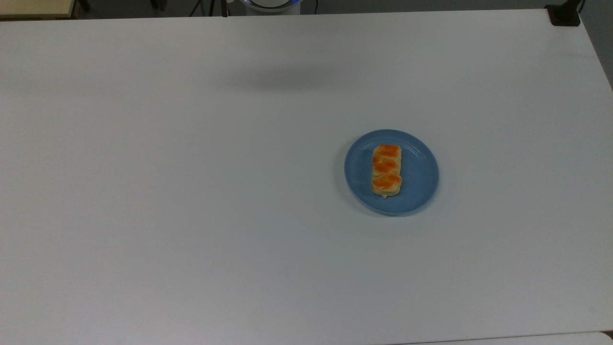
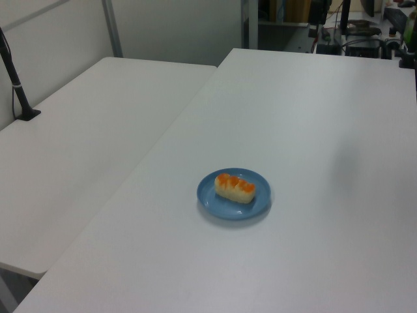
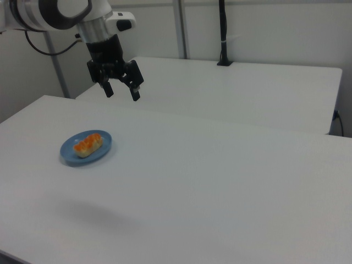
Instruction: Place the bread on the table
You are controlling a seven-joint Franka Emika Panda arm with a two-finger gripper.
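The bread (image 1: 386,171), pale tan with three glossy orange bumps, is oblong.

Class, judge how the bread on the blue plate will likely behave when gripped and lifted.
The bread looks soft, so it probably dents under a tight squeeze. Its glossy top may be slippery. It lies flat and oblong on the blue plate, so it seems unlikely to roll.

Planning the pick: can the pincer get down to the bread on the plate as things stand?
Probably yes. The pincer hangs open above the table, and nothing covers or crowds the bread lying on the blue plate.
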